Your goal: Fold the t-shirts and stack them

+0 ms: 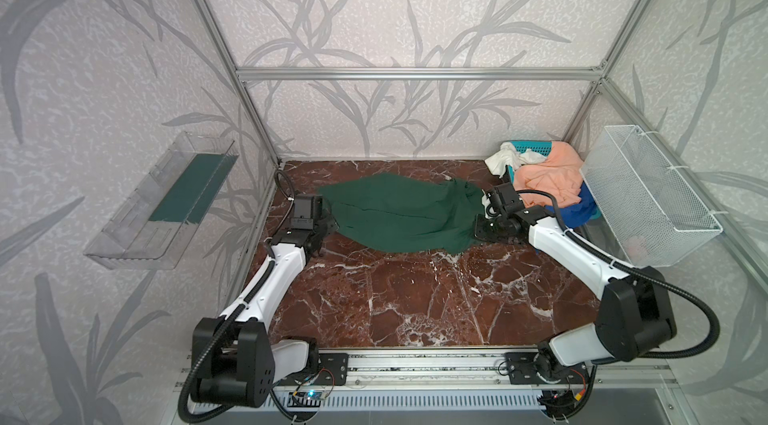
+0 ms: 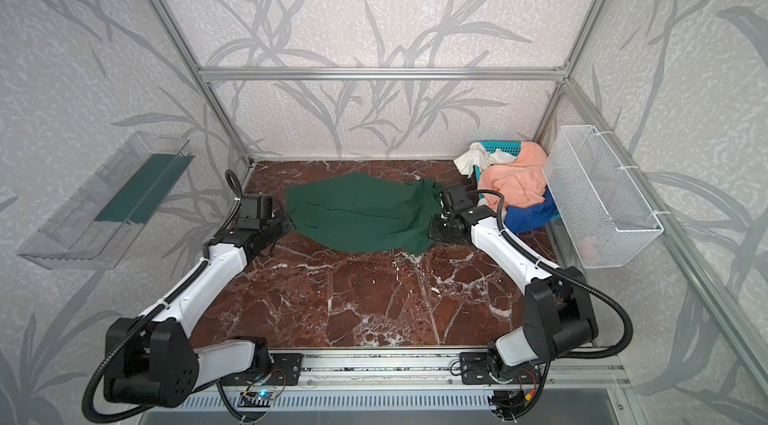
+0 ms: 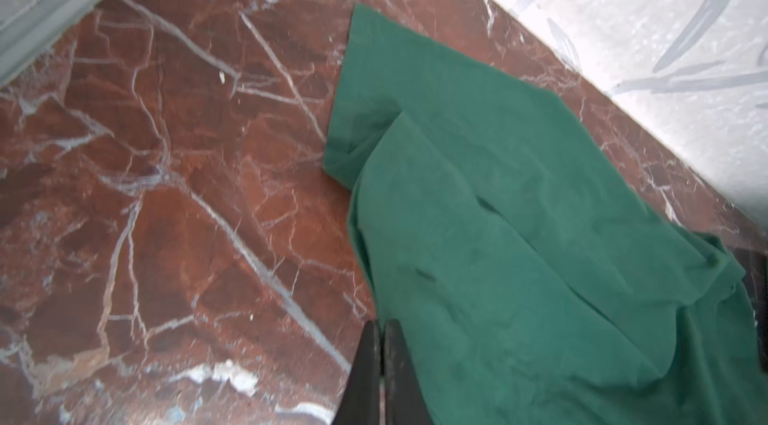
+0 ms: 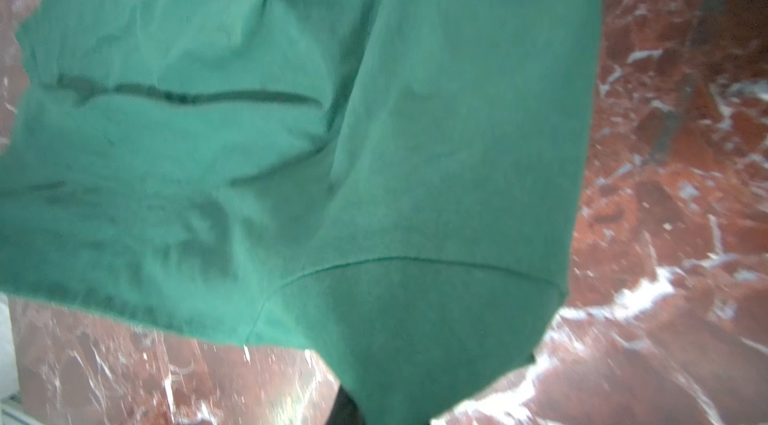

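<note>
The table (image 1: 415,298) has a red-brown marble top with white veins and fills the lower middle of both top views. A green shirt (image 1: 395,215) lies across its upper half, stretched from left to right and creased along its length (the right end is bunched into folds). In the left wrist view one corner of it lies flat on the marble, near the wall. A teal basket (image 1: 536,147) stands in the table's upper right corner, just beyond the shirt's right end.
</note>
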Robot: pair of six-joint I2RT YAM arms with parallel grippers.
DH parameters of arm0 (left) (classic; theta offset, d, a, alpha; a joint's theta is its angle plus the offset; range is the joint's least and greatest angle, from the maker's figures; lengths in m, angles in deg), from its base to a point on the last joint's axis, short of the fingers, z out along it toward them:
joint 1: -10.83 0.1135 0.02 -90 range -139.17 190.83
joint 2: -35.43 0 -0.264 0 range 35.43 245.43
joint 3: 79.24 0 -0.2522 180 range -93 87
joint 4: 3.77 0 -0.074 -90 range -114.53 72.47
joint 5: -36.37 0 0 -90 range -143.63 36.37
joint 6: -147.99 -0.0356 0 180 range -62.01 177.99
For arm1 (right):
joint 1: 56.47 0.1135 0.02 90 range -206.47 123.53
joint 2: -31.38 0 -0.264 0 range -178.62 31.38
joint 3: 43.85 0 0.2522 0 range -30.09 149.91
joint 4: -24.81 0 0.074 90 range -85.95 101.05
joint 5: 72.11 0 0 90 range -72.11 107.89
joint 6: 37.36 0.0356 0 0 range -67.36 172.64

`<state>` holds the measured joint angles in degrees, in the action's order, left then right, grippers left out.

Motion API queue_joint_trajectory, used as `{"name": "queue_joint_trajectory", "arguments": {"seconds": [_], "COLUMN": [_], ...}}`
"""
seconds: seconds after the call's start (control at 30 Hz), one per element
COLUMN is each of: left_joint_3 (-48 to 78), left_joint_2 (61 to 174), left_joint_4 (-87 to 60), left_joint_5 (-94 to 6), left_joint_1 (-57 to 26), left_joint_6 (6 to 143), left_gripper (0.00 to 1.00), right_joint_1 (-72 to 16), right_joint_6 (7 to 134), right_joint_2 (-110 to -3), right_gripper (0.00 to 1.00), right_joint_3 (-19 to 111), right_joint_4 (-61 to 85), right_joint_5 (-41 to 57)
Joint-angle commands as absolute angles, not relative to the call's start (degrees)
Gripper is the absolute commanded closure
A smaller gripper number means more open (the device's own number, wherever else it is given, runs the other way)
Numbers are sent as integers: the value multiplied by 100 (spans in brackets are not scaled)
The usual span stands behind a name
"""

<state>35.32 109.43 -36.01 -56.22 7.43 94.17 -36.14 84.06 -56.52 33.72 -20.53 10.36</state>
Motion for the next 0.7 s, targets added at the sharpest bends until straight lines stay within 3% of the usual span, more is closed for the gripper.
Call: {"name": "queue_joint_trajectory", "arguments": {"seconds": [0.0,0.1,0.23,0.4,0.47,0.53,0.67], "left_joint_3": [2685,1566,-806,-3660,-3135,-1748,588], "left_joint_2": [11694,12671,14097,14685,13885,12742,10864], "left_joint_4": [-3256,-3189,-4077,-5980,-5700,-4783,-3832], "left_joint_5": [-5650,-5325,-4812,-5072,-5136,-5509,-6395], "left_joint_1": [808,868,1007,1029,993,896,800], "left_joint_6": [9403,9401,9263,8862,8922,8948,8937], "left_gripper": [100,100,100,100,100,100,100], "right_joint_1": [-3646,-3690,-3916,-3999,-3846,-3723,-2993], "right_joint_6": [8453,8289,8136,7844,7517,7439,7354], "right_joint_2": [-6346,-7280,-8404,-9526,-9676,-9509,-8667], "right_gripper": [100,100,100,100,100,100,100], "right_joint_3": [4168,5525,7984,12713,14225,14706,13280], "right_joint_4": [-1614,-1894,-2752,-5556,-6418,-7024,-7405], "right_joint_5": [1065,1024,1231,2306,2735,2677,2955]}}
